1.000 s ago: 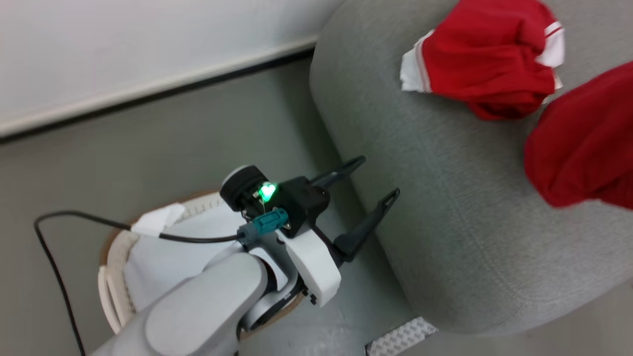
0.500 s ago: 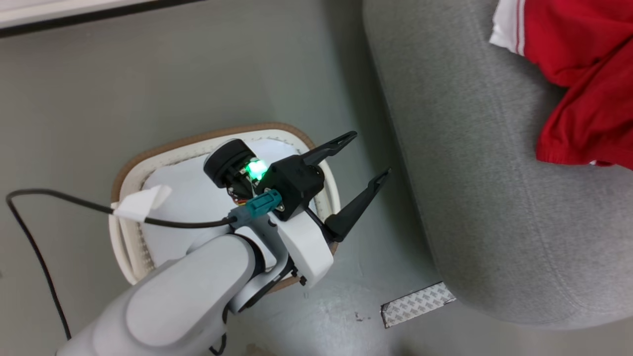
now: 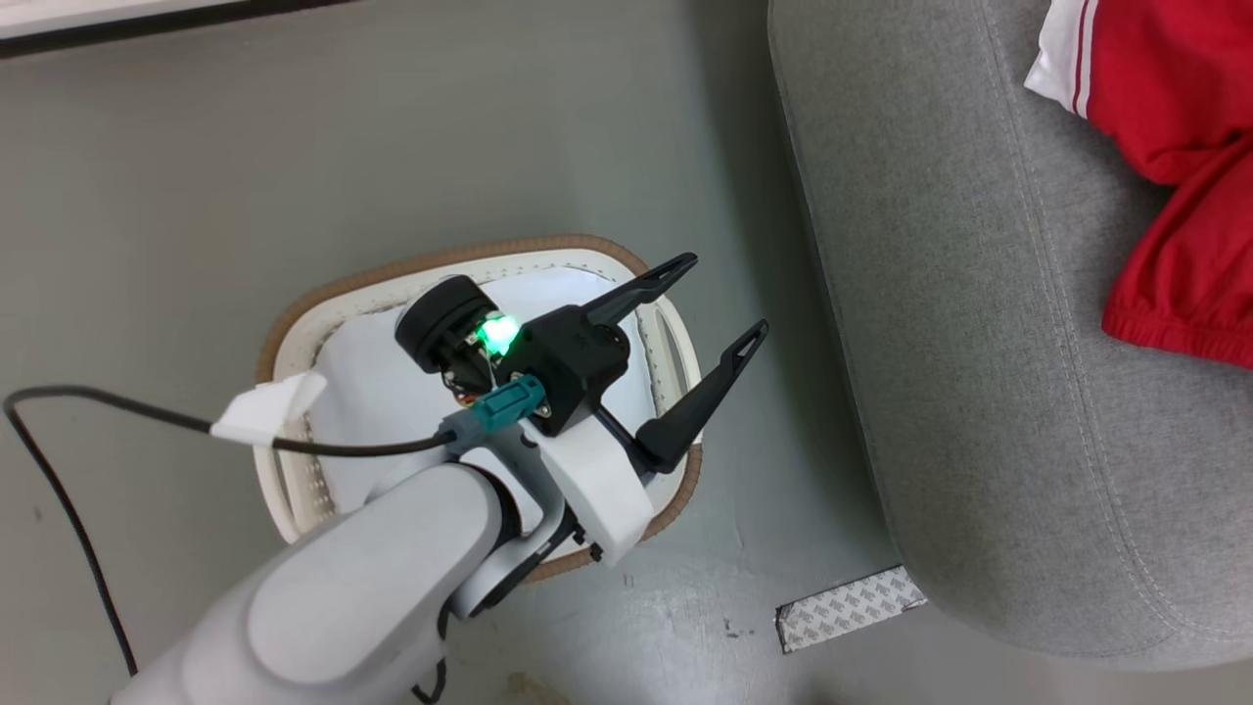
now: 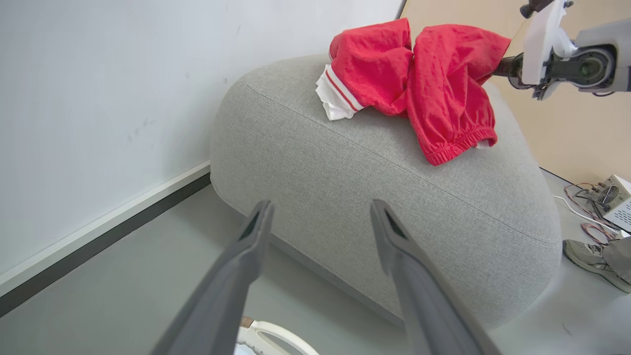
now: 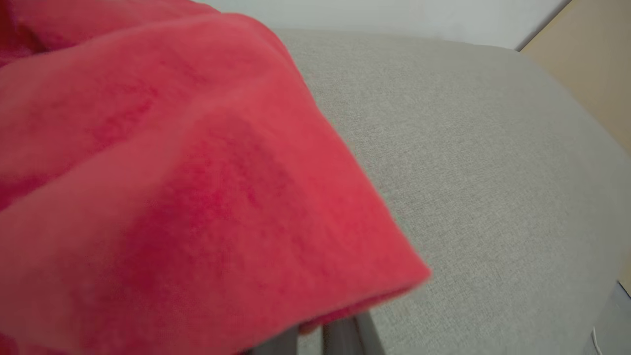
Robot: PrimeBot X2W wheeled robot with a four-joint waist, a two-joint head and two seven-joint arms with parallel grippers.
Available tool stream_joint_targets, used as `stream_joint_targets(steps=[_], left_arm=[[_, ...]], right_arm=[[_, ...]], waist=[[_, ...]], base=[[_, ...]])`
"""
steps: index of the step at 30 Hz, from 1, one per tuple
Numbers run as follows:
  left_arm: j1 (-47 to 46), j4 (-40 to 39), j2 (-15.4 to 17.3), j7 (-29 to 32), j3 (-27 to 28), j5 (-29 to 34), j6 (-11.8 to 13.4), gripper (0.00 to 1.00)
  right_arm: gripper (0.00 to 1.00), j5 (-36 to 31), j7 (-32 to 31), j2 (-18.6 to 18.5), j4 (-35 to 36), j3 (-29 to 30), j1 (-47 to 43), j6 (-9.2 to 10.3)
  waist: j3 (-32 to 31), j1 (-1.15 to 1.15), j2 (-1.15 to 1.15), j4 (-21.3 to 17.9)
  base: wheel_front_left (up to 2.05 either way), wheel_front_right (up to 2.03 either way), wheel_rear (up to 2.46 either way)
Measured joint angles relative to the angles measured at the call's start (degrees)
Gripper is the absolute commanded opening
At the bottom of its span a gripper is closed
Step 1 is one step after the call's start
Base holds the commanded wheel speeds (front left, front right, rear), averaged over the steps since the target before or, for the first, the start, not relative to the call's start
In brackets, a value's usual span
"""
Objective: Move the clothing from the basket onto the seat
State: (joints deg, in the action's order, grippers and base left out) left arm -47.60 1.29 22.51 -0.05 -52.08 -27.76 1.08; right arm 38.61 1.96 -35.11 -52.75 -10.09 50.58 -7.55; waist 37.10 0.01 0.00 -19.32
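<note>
Since the grey seat [image 3: 979,343] stands on the right, with the basket [image 3: 294,333] on the floor just left of it, everything turns on which side the red things lie. Both pieces of clothing [image 3: 1175,127] rest on the far right part of the seat's top, touching one another. On the left is a bunched one with white trim. On the right are shorts, whose long axis runs from a gathered edge at the near side up to a raised far end.

The basket shows its white liner [image 3: 372,392]. The left forearm covers its near part, so I cannot tell whether any garment lies under there.

The left gripper [image 3: 724,294] hangs over the basket's right rim, fingers spread wide and holding nothing. It points toward the seat and is well apart from the clothing. The right gripper [image 4: 499,67] is at the shorts' raised end. Its fingers stand close together under the draped cloth, apparently pinching it.

The right arm is by far the nearer, and the likely next move is simply to let go and draw back rightward.
</note>
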Motion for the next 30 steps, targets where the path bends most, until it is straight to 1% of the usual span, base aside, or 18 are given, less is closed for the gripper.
stream_joint_targets(steps=[1, 2, 4, 5, 6, 11, 14, 19, 24, 30], left_arm=[[0.05, 0.07, 0.0, -0.03, 0.04, -0.07, 0.05, 1.0], [0.06, 0.1, 0.0, -0.09, 0.1, -0.08, 0.09, 1.0], [0.06, 0.09, 0.01, -0.29, 0.16, -0.1, 0.29, 1.0], [0.05, 0.07, 0.01, -0.44, 0.22, -0.16, 0.47, 1.0], [0.06, 0.09, 0.04, -0.52, 0.31, -0.32, 0.48, 1.0], [0.88, 0.57, 0.58, -1.02, 0.59, -0.94, 0.75, 1.0], [1.75, 1.32, 0.65, -1.9, 0.65, -1.27, 0.86, 1.0], [4.39, 2.71, 0.45, -4.59, 1.22, -2.64, 1.53, 1.0], [7.77, 4.03, 0.34, -7.69, 2.43, -4.75, 2.76, 1.0], [11.17, 5.09, 0.88, -11.44, 6.48, -7.37, 5.71, 1.0]], right_arm=[[0.03, 0.32, -0.69, -0.11, -0.65, -0.9, 0.02, 0.0], [0.14, 0.58, -1.18, -0.37, -1.14, -1.64, 0.01, 0.0], [0.41, 1.69, -1.98, -1.04, -1.78, -2.82, 0.06, 0.0], [0.75, 1.97, -1.98, -1.32, -1.96, -3.57, 0.1, 0.0], [1.0, 2.4, -1.99, -1.46, -1.93, -4.31, 0.2, 0.0], [1.0, 5.08, -5.71, -1.37, -1.86, -8.24, 0.96, 0.0], [1.0, 6.68, -9.11, -1.8, -1.15, -11.02, 0.93, 0.0], [1.0, 7.53, -12.7, -4.72, 1.88, -16.03, 0.84, 0.0], [1.0, 7.5, -13.5, -8.48, 7.56, -20.43, 0.93, 0.0], [1.0, 8.78, -11.26, -11.88, 16.29, -22.65, 0.6, 0.0]], waist=[[-0.25, 0.0, 0.0, -0.02], [-0.48, 0.0, 0.0, -0.05], [-0.86, 0.0, 0.0, -0.12], [-1.0, 0.0, 0.0, -0.17], [-1.14, 0.0, 0.0, -0.26], [-2.61, 0.0, 0.0, -1.0], [-4.48, 0.0, 0.0, -1.39], [-9.19, -0.01, 0.0, -1.9], [-15.22, -0.01, 0.0, -2.13], [-22.89, -0.03, 0.0, -1.6]], base=[[0.0, 0.0, 0.0], [0.0, 0.0, 0.0], [0.0, 0.0, 0.0], [0.0, 0.0, 0.0], [0.0, 0.0, 0.0], [0.0, 0.0, 0.0], [0.0, 0.0, 0.0], [0.0, 0.0, 0.0], [0.0, 0.0, 0.0], [0.0, 0.0, 0.0]])
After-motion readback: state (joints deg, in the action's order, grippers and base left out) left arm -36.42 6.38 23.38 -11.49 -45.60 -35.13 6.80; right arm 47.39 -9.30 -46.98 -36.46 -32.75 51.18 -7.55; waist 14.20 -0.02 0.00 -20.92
